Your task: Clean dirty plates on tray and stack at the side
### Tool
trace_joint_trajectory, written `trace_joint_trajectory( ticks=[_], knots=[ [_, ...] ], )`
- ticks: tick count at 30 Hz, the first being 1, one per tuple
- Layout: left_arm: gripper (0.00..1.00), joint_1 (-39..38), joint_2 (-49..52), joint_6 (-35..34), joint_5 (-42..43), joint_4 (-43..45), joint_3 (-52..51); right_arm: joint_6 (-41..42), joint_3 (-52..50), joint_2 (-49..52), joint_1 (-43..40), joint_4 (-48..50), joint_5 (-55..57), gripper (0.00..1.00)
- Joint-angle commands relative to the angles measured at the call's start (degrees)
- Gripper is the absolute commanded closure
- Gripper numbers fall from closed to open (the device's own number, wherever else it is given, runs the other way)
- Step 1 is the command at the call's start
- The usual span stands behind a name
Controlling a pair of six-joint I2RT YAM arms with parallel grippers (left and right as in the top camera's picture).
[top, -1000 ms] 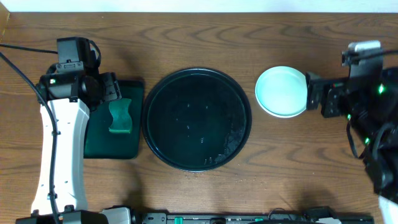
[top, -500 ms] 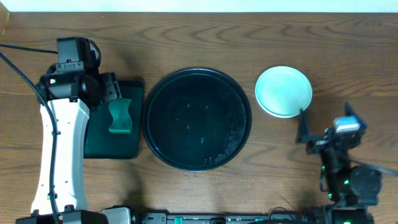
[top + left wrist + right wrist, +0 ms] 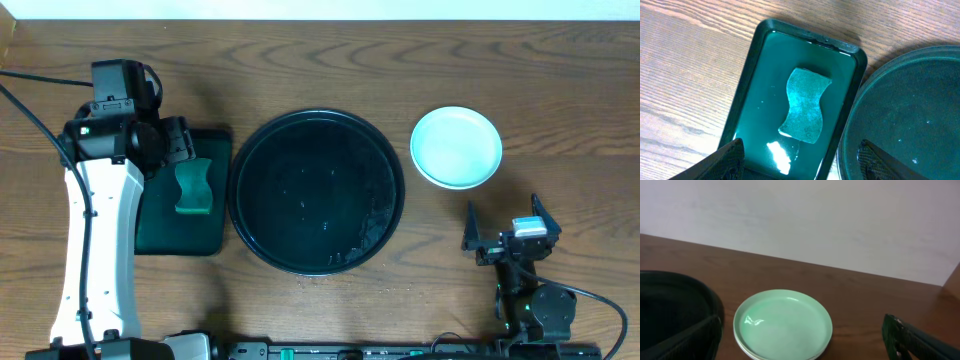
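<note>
Just beyond the spread, empty right end effector (image 3: 503,222), the stacked plates (image 3: 456,147) sit beside the tray (image 3: 318,113).

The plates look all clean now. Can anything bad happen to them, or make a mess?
The plates sit stacked on bare wood, close to the open right gripper; if that arm swings toward them, it could shove them. In the right wrist view a lower rim peeks out, so a bump might slide the stack apart. The green tray under the sponge shines as if wet; a nudge from the left gripper might spill it.
</note>
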Motion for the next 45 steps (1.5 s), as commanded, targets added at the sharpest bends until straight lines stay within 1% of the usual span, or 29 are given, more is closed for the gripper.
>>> trace_joint_trajectory(
  ticks=[1, 6, 11, 34, 36, 38, 40, 42, 44, 45],
  knots=[
    [0.27, 0.35, 0.11, -0.72, -0.09, -0.20, 0.35, -0.68, -0.09, -2.58, -0.48, 0.04, 0.07, 0.01],
    [0.27, 0.35, 0.11, -0.72, -0.09, -0.20, 0.35, -0.48, -0.09, -2.58, -0.28, -1.90, -2.75, 0.01],
    [0.27, 0.35, 0.11, -0.72, -0.09, -0.20, 0.35, -0.48, -0.07, -2.51, -0.28, -5.99, -2.56, 0.01],
    [0.27, 0.28, -0.37, -0.68, -0.07, 0.31, 0.11, -0.48, -0.07, -2.47, -0.28, -5.92, -2.49, 0.01],
    [0.28, 0.07, -2.47, -0.70, 0.26, 3.87, -1.49, -0.48, -0.07, -2.47, -0.28, -5.92, -2.51, 0.01],
    [0.27, 0.07, -6.58, -0.63, 1.75, 10.99, -5.77, -0.48, -0.07, -2.47, -0.28, -5.92, -2.51, 0.01],
    [0.27, 0.07, -12.74, -0.24, 3.61, 19.56, -12.90, -0.48, -0.07, -2.47, -0.28, -5.92, -2.49, 0.01],
    [0.27, 0.07, -21.09, -0.24, 4.26, 28.09, -22.43, -0.50, -0.07, -2.47, -0.28, -5.92, -2.49, 0.01],
    [0.27, 0.09, -28.37, -0.24, 4.24, 33.97, -30.53, -0.48, -0.07, -2.47, -0.28, -5.92, -2.49, 0.01],
    [0.27, 0.09, -33.62, -0.26, 4.26, 37.66, -36.24, -0.48, -0.07, -2.47, -0.28, -5.92, -2.49, 0.01]
  ],
)
